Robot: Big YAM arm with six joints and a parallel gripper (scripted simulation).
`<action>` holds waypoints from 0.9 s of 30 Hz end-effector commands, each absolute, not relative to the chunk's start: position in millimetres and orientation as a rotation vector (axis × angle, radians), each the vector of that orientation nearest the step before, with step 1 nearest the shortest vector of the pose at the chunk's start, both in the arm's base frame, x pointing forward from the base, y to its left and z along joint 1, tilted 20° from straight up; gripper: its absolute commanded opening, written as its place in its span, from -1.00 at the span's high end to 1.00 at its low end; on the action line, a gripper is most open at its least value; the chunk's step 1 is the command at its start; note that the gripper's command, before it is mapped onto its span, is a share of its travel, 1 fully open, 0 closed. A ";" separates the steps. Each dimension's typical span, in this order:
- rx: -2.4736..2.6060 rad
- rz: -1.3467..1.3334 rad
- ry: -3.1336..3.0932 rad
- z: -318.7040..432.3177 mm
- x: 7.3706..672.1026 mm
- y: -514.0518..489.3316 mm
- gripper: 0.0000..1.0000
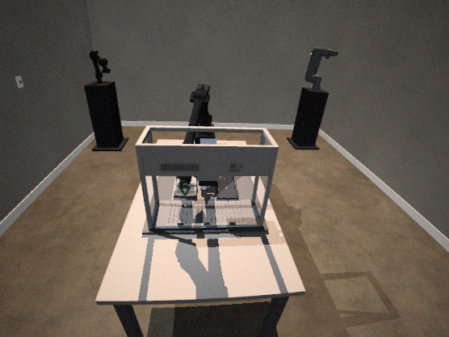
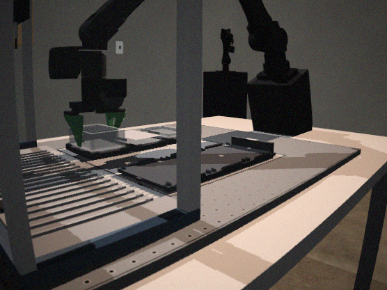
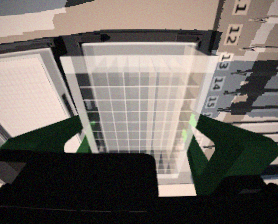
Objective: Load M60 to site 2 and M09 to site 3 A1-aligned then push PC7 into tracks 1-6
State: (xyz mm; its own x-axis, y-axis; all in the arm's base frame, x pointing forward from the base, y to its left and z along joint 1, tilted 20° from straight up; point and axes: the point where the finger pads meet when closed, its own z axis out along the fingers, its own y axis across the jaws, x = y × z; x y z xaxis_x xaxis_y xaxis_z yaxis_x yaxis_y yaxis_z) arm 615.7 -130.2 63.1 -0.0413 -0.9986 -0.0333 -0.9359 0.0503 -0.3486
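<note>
From the top view we see little: the grey instrument frame on the pale worktop hides most of the black arm's green-fingered gripper. In the exterior view we find the gripper clamped across the tall translucent deep-well block, which sits on the far black plate nest beside the ribbed loading rails; the dark flat plate carrier lies near, unloaded. We judge that a tilted lift could catch the nest locators. In the wrist view the fingers meet the block near one end; we expect it could pivot or slip, and A1 orientation remains unverified.
</note>
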 end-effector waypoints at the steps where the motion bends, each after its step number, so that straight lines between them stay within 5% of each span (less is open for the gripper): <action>1: -1.942 -0.406 2.031 101.2 632.3 -135.1 1.00; 27: -1.939 -0.413 2.030 159.6 603.0 -141.5 1.00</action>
State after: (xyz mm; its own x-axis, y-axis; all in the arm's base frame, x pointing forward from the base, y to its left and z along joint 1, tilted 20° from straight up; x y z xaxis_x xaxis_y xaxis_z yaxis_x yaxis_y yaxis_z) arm 597.1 -130.7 119.2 -0.0431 -0.9986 -0.0305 -0.9338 0.0511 -0.3542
